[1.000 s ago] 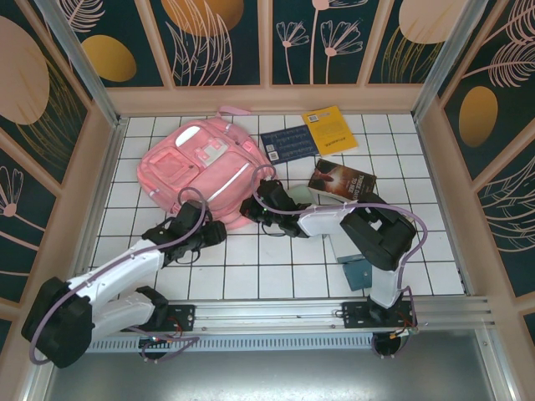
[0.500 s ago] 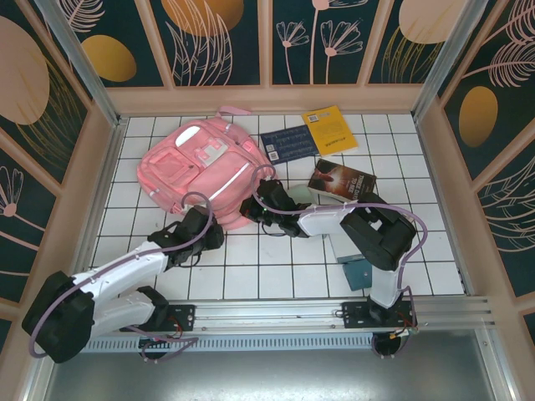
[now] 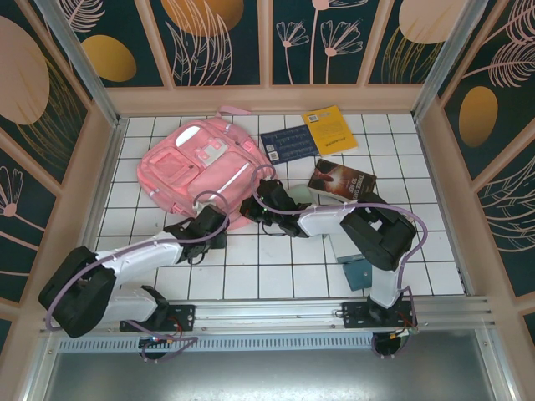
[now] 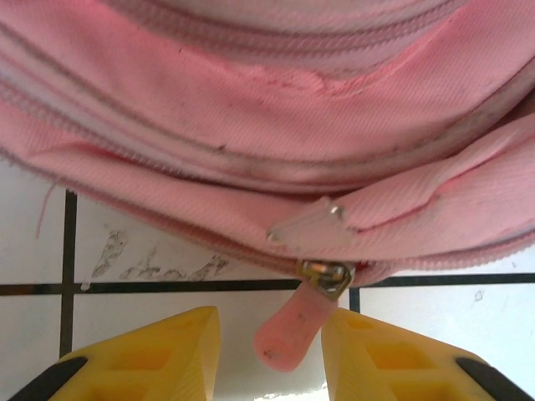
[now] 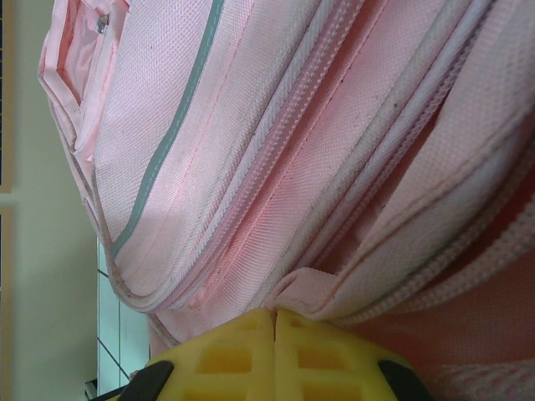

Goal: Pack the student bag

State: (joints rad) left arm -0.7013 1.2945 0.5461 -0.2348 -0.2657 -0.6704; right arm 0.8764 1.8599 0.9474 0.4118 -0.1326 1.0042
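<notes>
1. White tiles with dark grout cover the table [image 3: 276, 267], and a metal rail [image 3: 334, 311] carrying both arm bases is seen along its near edge.
2. A small blue-grey box [image 3: 358, 271] is seen beside the right arm.
3. The left gripper [image 4: 269, 326] is held at the near edge of the student bag [image 3: 196, 167], its jaws apart. A pink zipper pull [image 4: 288, 338] hangs between them and is not yet clamped.
4. The right gripper [image 5: 274, 317] is pressed shut against a fold of the bag's fabric. Whether the fold is actually pinched cannot be told.
5. The bag lies flat at the far left of the table, front pockets up.
6. Packing is judged barely begun: the zip must first be drawn open, and nothing is seen going in.
7. 3 books are left outside: a dark book [image 3: 343, 181] nearest, then a blue book [image 3: 288, 145] and a yellow book [image 3: 330, 129] overlapping farther back.
8. Dark floral panels [image 3: 226, 42] in pale frames enclose the table on 3 sides.
</notes>
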